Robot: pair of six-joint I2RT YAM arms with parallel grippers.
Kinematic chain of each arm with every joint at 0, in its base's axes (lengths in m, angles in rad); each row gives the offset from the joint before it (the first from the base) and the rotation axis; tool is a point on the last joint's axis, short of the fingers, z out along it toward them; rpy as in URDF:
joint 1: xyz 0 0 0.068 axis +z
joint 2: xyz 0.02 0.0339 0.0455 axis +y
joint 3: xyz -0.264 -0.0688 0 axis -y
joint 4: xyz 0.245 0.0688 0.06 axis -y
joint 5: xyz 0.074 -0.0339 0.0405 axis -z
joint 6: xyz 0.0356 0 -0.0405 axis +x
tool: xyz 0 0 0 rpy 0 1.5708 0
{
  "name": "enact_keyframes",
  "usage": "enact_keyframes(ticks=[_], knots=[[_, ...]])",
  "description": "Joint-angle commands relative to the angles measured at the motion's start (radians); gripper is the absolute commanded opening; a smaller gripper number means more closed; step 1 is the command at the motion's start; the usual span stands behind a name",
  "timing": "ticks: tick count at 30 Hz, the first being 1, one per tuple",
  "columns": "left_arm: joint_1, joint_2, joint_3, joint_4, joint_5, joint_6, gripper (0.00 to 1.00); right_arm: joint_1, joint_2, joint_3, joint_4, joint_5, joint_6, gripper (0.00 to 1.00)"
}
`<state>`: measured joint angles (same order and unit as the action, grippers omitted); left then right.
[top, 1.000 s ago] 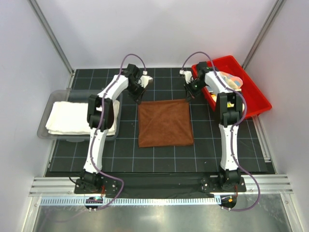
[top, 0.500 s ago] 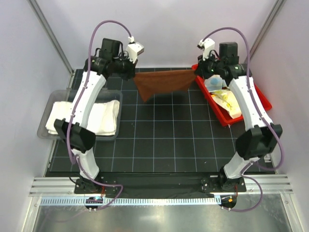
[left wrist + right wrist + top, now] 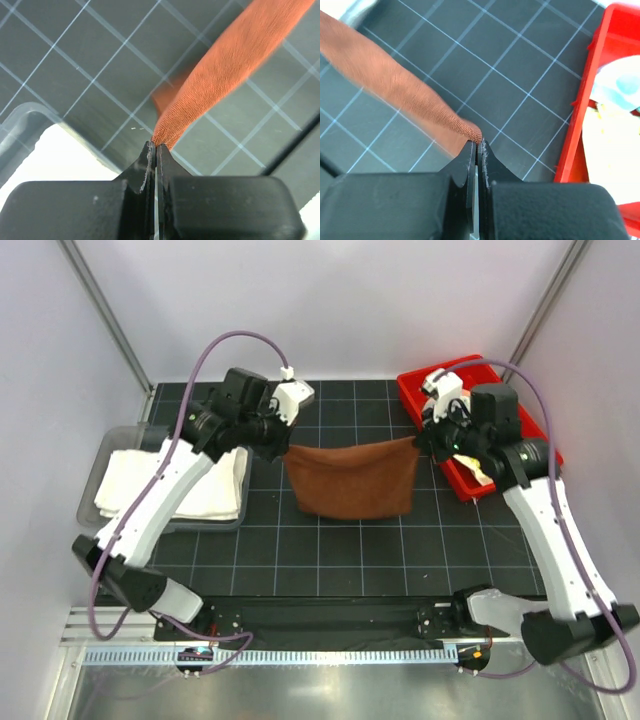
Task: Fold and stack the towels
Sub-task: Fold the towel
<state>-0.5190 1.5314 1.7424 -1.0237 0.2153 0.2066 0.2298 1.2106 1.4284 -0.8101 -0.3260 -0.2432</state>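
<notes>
Above the middle of the black gridded mat [image 3: 350, 550], the brown towel [image 3: 355, 480] hangs as a sheet between the two arms. Its top edge runs nearly level from left to right and sags slightly in the middle. The rest drops toward the mat, and whether the lower edge touches it cannot be told.

The left gripper [image 3: 284, 447] has its jaws pressed together on the towel's upper left corner. In the left wrist view, the left gripper [image 3: 155, 146] has cloth coming straight out of its closed tips, and the towel [image 3: 225, 65] runs away from them as a taut band. The right gripper [image 3: 420, 443] pinches the upper right corner in the same way. In the right wrist view, the right gripper [image 3: 476, 144] has its fingers together with a fold of the towel [image 3: 385, 75] caught between them.

At the left edge of the mat sits a clear tray [image 3: 95, 465] with the folded cream towel [image 3: 170, 485] lying flat inside it, just beside the left arm. The left wrist view shows the tray's rim [image 3: 20, 125] and the white cloth [image 3: 50, 155] below the gripper.

At the far right stands a red bin [image 3: 480, 365], partly hidden by the right arm. The right wrist view shows the bin's wall [image 3: 575, 135] and, inside it, a pale yellow towel [image 3: 607, 160] and a pastel one [image 3: 620, 82] lying loosely, well apart from the brown towel.
</notes>
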Motion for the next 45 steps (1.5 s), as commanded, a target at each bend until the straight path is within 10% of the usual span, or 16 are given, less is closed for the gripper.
enact_keyframes(ticks=[1,17,26,45], knots=[[-0.042,-0.109,-0.009,-0.006,-0.12,-0.085,0.0,0.02,-0.112,-0.008,-0.015,0.08,0.022,0.01],[0.118,0.488,0.154,0.149,-0.064,0.014,0.0,-0.001,0.495,-0.005,0.328,0.058,-0.05,0.01],[0.228,0.877,0.578,0.18,0.039,0.02,0.0,-0.055,0.969,0.415,0.325,0.007,-0.028,0.01],[0.232,0.793,0.427,0.275,-0.016,0.085,0.0,-0.066,0.942,0.365,0.43,0.073,-0.068,0.01]])
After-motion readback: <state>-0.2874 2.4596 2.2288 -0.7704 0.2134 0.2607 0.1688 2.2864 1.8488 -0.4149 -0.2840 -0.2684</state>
